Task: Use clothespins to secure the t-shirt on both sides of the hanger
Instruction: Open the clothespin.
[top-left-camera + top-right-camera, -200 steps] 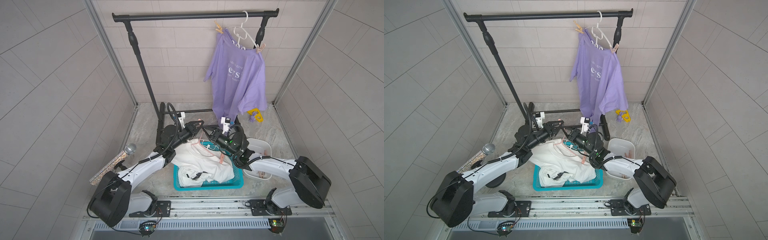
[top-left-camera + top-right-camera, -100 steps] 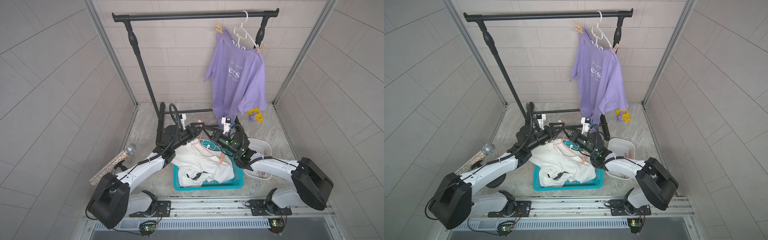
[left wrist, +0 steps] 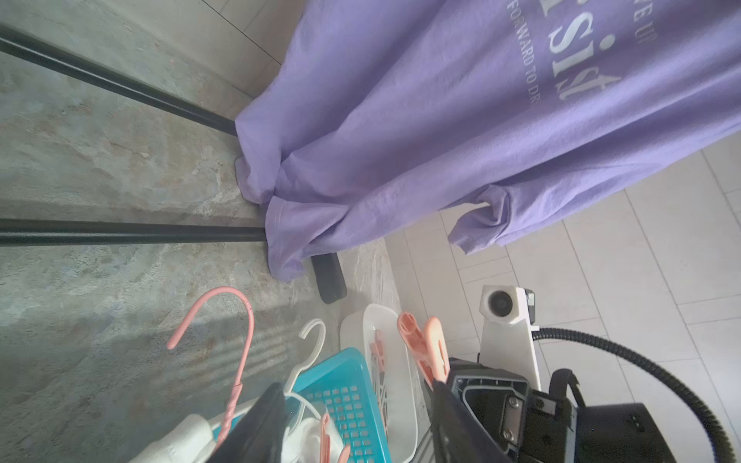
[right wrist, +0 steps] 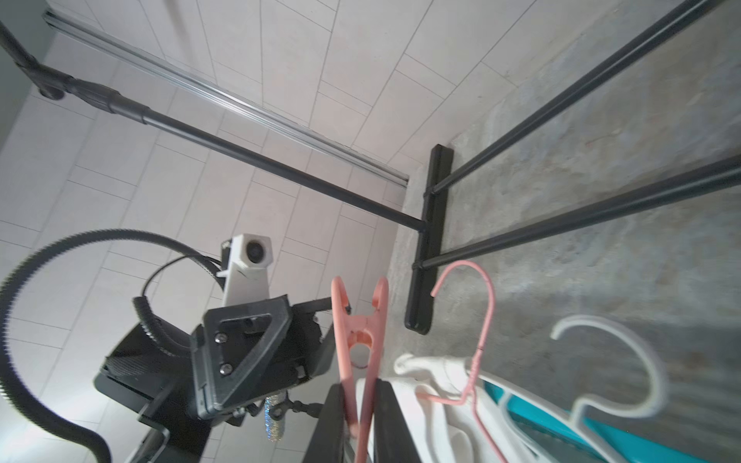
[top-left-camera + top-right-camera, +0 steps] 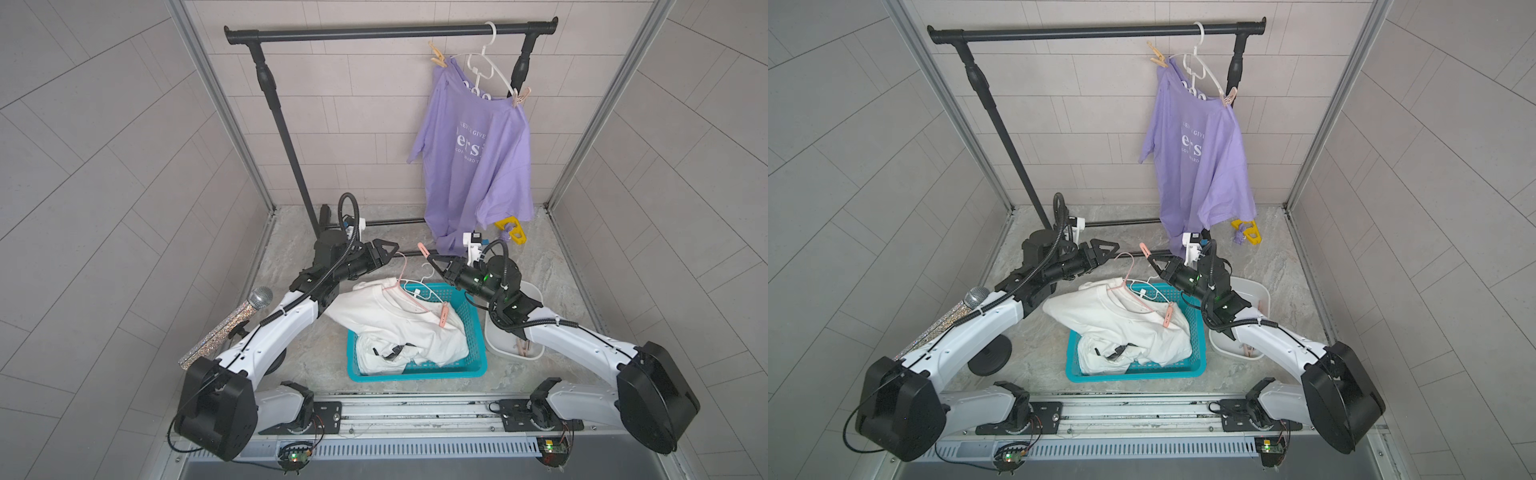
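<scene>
one pink clothespin (image 4: pixel 363 328) sits clenched in the right pincer (image 4: pixel 359 395) while the left pincer (image 5: pixel 390 255) gapes released.

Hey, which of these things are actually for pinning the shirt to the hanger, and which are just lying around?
For the job: white t-shirt, pink hanger, pink clothespin in the right pincer, clipped clothespin on the hanger, spare clothespins in the white tub.
Lying about: glittery microphone, yellow plastic piece, loose white hanger, purple t-shirt already pinned on the rack.
</scene>
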`<control>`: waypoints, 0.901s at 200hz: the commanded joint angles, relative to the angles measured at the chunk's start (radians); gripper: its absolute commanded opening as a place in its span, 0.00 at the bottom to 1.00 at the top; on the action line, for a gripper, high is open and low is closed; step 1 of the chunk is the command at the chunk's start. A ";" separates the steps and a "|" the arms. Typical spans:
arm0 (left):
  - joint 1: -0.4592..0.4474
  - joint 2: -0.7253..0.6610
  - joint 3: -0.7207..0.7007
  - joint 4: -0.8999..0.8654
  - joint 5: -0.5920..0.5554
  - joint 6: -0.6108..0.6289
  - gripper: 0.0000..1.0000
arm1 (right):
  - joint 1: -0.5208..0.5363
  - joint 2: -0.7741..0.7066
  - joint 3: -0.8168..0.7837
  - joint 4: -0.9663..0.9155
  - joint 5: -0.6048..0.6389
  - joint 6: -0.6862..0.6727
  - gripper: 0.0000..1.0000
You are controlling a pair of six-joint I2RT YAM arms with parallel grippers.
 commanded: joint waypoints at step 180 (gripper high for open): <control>0.080 0.545 0.688 -0.718 0.109 0.782 0.72 | -0.118 -0.162 0.261 -0.970 -0.170 -0.627 0.00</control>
